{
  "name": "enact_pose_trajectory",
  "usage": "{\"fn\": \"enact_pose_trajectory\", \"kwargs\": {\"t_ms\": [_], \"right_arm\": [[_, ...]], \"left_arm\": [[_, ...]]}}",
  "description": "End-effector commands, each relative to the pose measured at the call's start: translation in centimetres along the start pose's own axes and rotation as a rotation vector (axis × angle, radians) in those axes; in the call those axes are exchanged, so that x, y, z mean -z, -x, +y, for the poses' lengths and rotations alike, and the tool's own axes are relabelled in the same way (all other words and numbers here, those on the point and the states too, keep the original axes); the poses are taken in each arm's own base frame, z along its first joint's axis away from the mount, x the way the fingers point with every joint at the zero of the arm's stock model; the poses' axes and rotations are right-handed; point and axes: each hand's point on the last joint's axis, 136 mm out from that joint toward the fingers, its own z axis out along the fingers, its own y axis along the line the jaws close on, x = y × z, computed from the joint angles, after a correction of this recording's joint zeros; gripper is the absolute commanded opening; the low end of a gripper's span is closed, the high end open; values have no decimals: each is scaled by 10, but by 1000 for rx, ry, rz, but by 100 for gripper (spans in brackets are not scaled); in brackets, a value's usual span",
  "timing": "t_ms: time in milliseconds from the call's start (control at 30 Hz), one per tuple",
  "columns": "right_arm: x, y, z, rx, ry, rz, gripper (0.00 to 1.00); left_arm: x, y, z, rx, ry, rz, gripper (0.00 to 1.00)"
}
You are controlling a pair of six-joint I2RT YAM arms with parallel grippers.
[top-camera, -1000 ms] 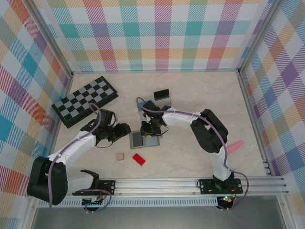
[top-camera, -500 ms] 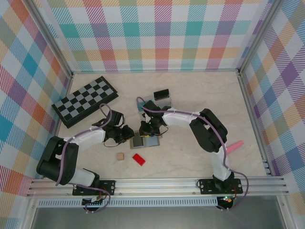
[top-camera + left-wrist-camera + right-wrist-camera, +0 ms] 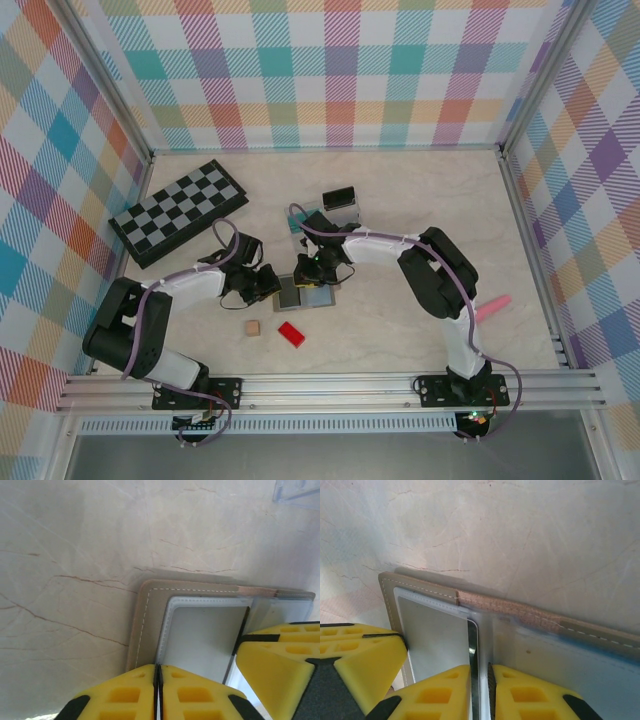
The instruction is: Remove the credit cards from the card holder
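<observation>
The card holder (image 3: 292, 295) is lying open and flat on the pale table (image 3: 420, 190), with both inner panels facing up. Well to the left of it and farther back, a chessboard (image 3: 180, 212) is resting at an angle.

The left gripper (image 3: 271, 285) is meeting the holder's left edge. In the left wrist view its yellow fingers (image 3: 125, 700) are clenched together with only a hairline between them. They are sitting over the tan stitched border, and whether they are pinching any fabric I cannot tell.

On the near side of the holder, apart from it, a small tan block (image 3: 252, 328) and a red block (image 3: 291, 333) are lying side by side.

The right gripper (image 3: 318, 272) is standing over the holder beside its fold. In the right wrist view its jaws are part open, with no card gripped between them.

Beyond the holder a black card (image 3: 340, 196) is lying apart. Far to the right, a pink object (image 3: 492, 306) is resting near the right arm.
</observation>
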Motion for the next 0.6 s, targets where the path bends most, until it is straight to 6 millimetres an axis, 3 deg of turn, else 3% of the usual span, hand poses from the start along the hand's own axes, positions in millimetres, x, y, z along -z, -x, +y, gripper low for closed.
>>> {"fn": "enact_pose_trajectory", "kwargs": {"t_ms": [0,267,567], "right_arm": [[-12,-7,-17,-39,-25,37,18],[-16,-9,-16,-38,-6,53,16],[-18,-12,-8,-20,51,78,18]], "left_arm": [[-5,-6,15,16,60,8,8],[-13,-13,35,33,125,29,3],[-17,-17,39,38,127,44,2]]}}
